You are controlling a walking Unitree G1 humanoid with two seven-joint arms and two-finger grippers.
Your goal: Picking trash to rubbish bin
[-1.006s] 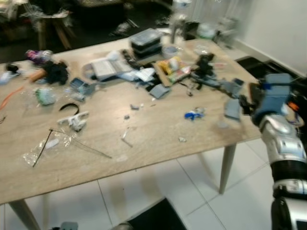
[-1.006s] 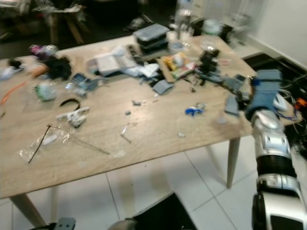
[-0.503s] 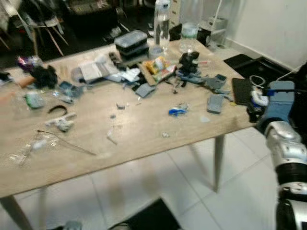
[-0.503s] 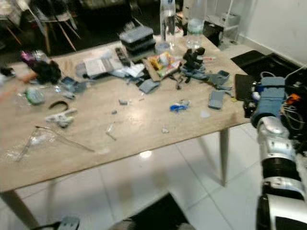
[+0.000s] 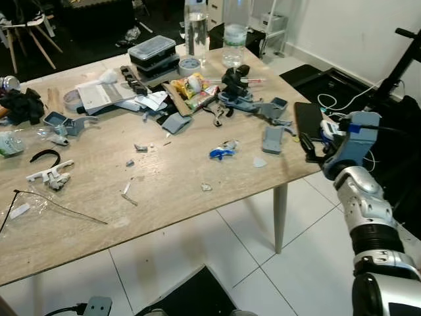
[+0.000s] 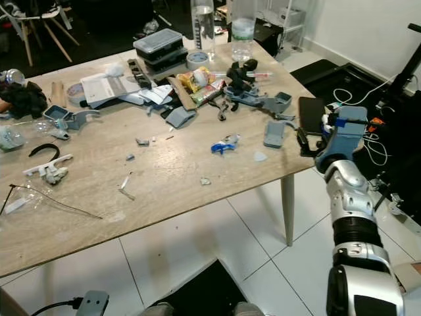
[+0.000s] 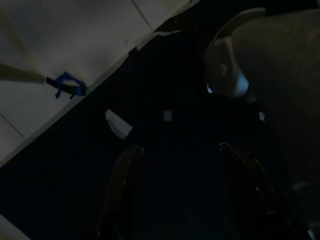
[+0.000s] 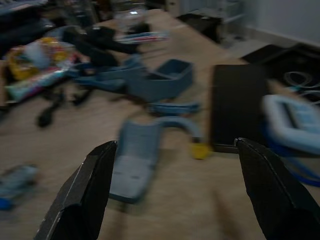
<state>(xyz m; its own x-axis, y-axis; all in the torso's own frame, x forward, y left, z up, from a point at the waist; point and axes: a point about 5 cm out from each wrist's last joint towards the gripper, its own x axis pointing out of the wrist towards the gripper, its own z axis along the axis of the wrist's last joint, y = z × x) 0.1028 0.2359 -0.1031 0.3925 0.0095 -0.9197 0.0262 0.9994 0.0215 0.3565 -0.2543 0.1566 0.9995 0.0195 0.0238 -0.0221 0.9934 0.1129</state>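
Right gripper (image 8: 172, 190) raised at the table's right end, fingers spread wide with nothing between them, aimed across the tabletop; reads as lining up on a piece of trash, no contact yet. Straight ahead of it: grey-blue flat plastic piece (image 8: 134, 165), a small yellow bit (image 8: 201, 149) just beside that, and a black flat slab (image 8: 239, 106) lying along the table edge. Past these, a small open blue-grey box (image 8: 172, 76) and a black clamp-like gadget (image 5: 235, 79).

Further out on the wooden table (image 5: 177, 197): blue crumpled wrapper (image 5: 222, 152) near the middle, likely the easiest trash to grab. Small scraps (image 5: 206, 187) near the front edge. Colourful snack packet (image 5: 192, 87), stacked lidded containers (image 5: 153, 54), two clear bottles (image 5: 196, 29) at the far side, tape roll (image 5: 190, 64). Far left: clear plastic bag with a black stick (image 5: 26, 201), black headband (image 5: 43, 155), black cloth (image 5: 21, 105). Stuff is scattered loose, nothing sorted.

No rubbish bin can be made out, so a carry will be needed after the pick.

Left gripper (image 7: 182, 195) hangs idle in shadow, pointing at dark floor; fingers look parted and empty.
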